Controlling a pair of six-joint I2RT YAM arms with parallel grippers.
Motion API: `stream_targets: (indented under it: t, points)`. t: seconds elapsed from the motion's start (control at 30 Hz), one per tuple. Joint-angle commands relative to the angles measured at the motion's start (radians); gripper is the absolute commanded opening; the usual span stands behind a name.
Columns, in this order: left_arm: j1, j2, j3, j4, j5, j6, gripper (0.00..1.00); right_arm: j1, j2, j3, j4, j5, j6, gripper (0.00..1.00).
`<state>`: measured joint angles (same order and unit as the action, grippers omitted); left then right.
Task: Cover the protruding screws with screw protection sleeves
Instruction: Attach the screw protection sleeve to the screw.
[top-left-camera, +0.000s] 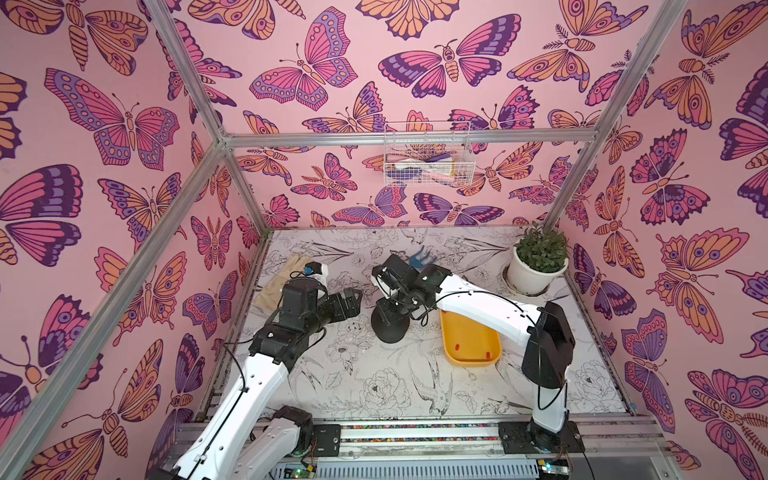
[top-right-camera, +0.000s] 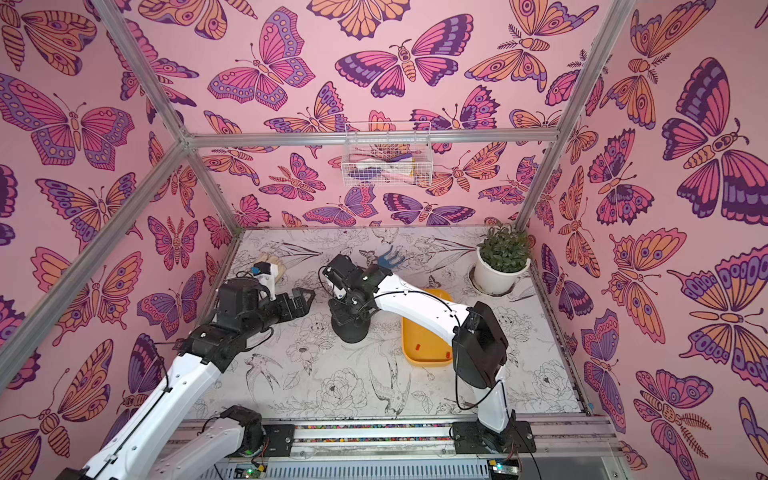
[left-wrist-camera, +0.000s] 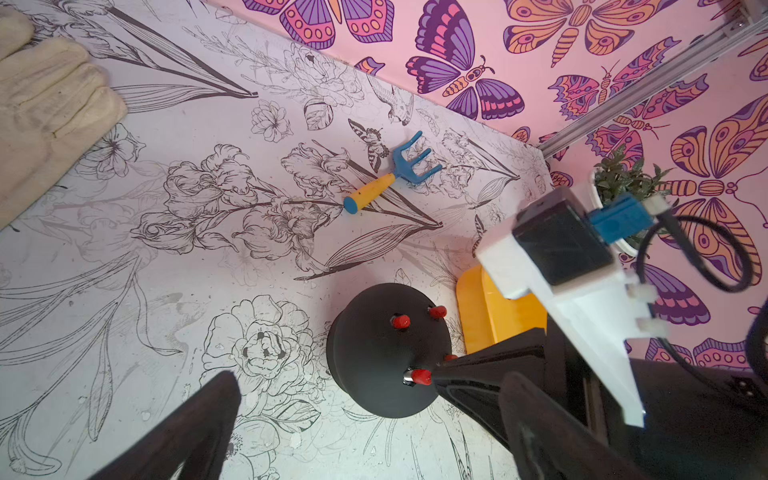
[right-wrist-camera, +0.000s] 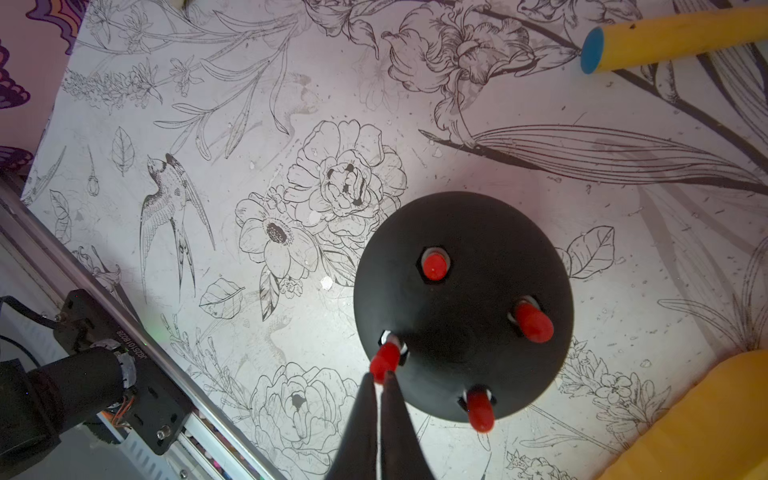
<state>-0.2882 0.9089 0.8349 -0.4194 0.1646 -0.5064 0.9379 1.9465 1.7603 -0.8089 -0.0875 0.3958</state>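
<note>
A black dome (right-wrist-camera: 461, 307) stands mid-table, also in both top views (top-left-camera: 390, 326) (top-right-camera: 351, 330). Three red screw protection sleeves (right-wrist-camera: 434, 266) (right-wrist-camera: 534, 326) (right-wrist-camera: 480, 409) sit over studs on its top. A fourth sleeve (right-wrist-camera: 384, 359) sits partway on a protruding screw, whose silvery base (left-wrist-camera: 408, 377) still shows. My right gripper (right-wrist-camera: 379, 376) points down at the dome and is shut on that sleeve's outer end. My left gripper (left-wrist-camera: 374, 386) hangs open to the dome's left, holding nothing. Two loose sleeves (top-left-camera: 457, 346) (top-left-camera: 487, 355) lie in the yellow tray (top-left-camera: 469, 328).
A blue hand rake with a yellow handle (left-wrist-camera: 390, 174) lies behind the dome. A cream glove (top-left-camera: 278, 278) lies at the back left, and a potted plant (top-left-camera: 534, 266) stands at the back right. A wire basket (top-left-camera: 428, 160) hangs on the back wall. The arms' rail (top-left-camera: 415, 432) runs along the front.
</note>
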Motion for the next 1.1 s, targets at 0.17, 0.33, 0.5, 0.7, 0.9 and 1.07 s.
stream_targets:
  t: [0.17, 0.33, 0.5, 0.7, 0.9, 1.07]
  points:
    - [0.006, -0.014, -0.018, -0.001, -0.005, 0.007, 1.00, 0.008, -0.010, 0.021, -0.021, -0.004, 0.009, 0.08]
    - [0.006, -0.015, -0.019, -0.001, -0.007, 0.008, 1.00, 0.007, -0.007, 0.019, -0.018, -0.002, 0.009, 0.08]
    - [0.006, -0.013, -0.017, -0.002, -0.008, 0.008, 1.00, 0.007, -0.004, 0.016, -0.016, -0.001, 0.009, 0.08]
    - [0.006, -0.014, -0.017, -0.002, -0.008, 0.008, 1.00, 0.007, -0.001, 0.018, -0.016, 0.001, 0.009, 0.08]
    - [0.006, -0.013, -0.017, -0.002, -0.010, 0.008, 1.00, 0.007, 0.006, 0.018, -0.018, 0.001, 0.009, 0.08]
    - [0.006, -0.014, -0.017, -0.001, -0.011, 0.008, 1.00, 0.007, 0.013, 0.019, -0.016, 0.000, 0.009, 0.08]
